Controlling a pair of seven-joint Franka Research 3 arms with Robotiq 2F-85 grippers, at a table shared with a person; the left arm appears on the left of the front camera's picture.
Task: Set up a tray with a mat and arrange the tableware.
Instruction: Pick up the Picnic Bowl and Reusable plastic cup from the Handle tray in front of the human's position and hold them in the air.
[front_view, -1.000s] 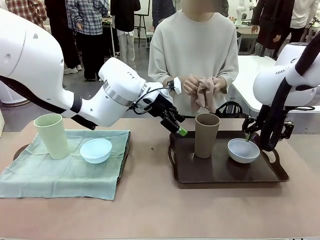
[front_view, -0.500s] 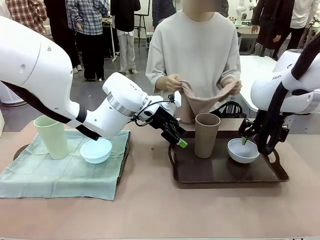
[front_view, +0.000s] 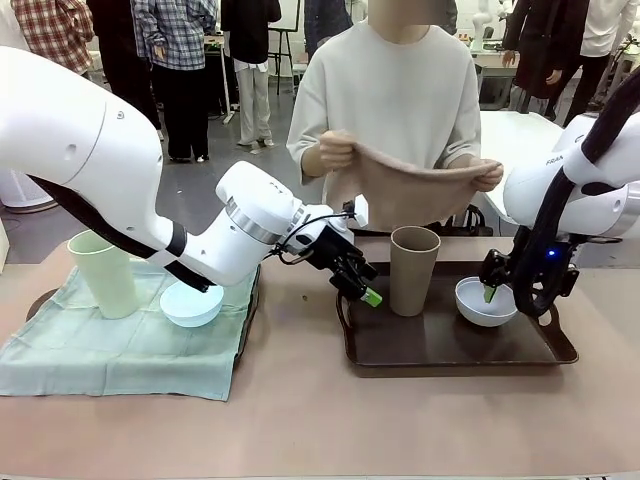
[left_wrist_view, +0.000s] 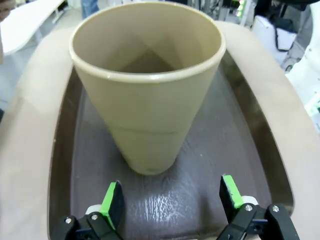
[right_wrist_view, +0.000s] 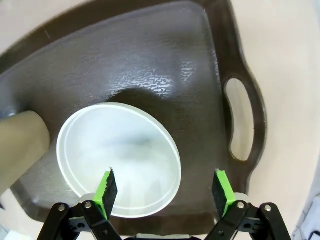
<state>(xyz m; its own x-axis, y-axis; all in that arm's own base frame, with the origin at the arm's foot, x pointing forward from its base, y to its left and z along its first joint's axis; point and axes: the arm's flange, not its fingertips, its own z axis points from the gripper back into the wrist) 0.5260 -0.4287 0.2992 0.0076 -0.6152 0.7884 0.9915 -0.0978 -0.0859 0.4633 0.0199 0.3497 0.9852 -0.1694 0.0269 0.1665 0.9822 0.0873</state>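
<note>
A brown tumbler (front_view: 414, 270) and a whitish bowl (front_view: 487, 303) stand on the dark brown tray (front_view: 450, 350) at the right. My left gripper (front_view: 364, 288) is open just left of the tumbler, level with its lower half. In the left wrist view the tumbler (left_wrist_view: 147, 100) stands beyond the open left gripper (left_wrist_view: 172, 200), not between the fingers. My right gripper (front_view: 494, 290) hangs open just over the bowl's rim. From the right wrist, the bowl (right_wrist_view: 117, 157) lies under the open right gripper (right_wrist_view: 165, 187). The person holds a tan mat (front_view: 410, 190) spread out behind the tray.
A pale green tumbler (front_view: 102, 272) and a light blue bowl (front_view: 192, 302) sit on a green mat (front_view: 120, 350) over a second tray at the left. The tray's handle (right_wrist_view: 240, 120) is beside the whitish bowl. Bare table lies along the front edge.
The person has unfolded the tan mat and holds it wide. My left gripper has moved down and right toward the brown tumbler. My right gripper has shifted a little over the bowl.
</note>
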